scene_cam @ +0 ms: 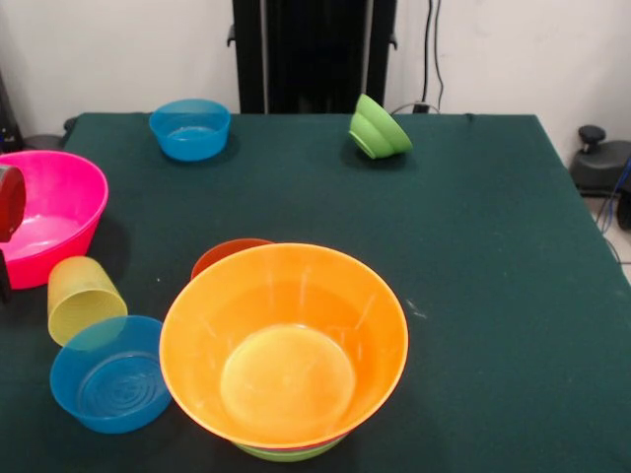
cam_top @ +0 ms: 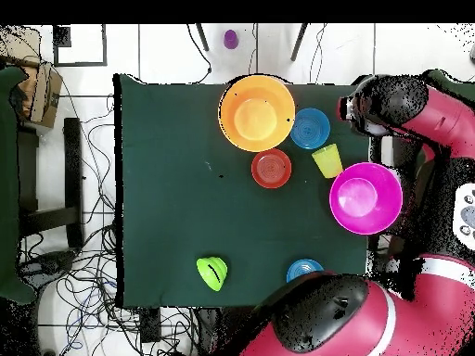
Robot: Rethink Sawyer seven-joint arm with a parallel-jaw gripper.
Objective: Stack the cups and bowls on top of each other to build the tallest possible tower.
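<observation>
The tower stands at the near middle of the front view: a big orange bowl [scene_cam: 286, 345] nested on a lime green bowl [scene_cam: 291, 454]. It also shows in the overhead view [cam_top: 257, 113]. A red-orange bowl [scene_cam: 229, 253] sits just behind it. The yellow cup [scene_cam: 84, 297] lies tilted beside a small blue bowl [scene_cam: 108, 376]. A big pink bowl [scene_cam: 54, 212] stands at the left edge. A second blue bowl [scene_cam: 190, 128] and a lime green bowl [scene_cam: 380, 128] on its side are at the far side. My gripper [cam_top: 358, 106] hangs off the table edge beside the pink bowl [cam_top: 365, 197], away from the tower.
My red arm [cam_top: 422, 116] runs along the table's side past the pink bowl. Its base [cam_top: 334, 320] partly covers the far blue bowl [cam_top: 304, 270]. A small purple thing [cam_top: 230, 39] lies beyond the table. Cables lie on the floor.
</observation>
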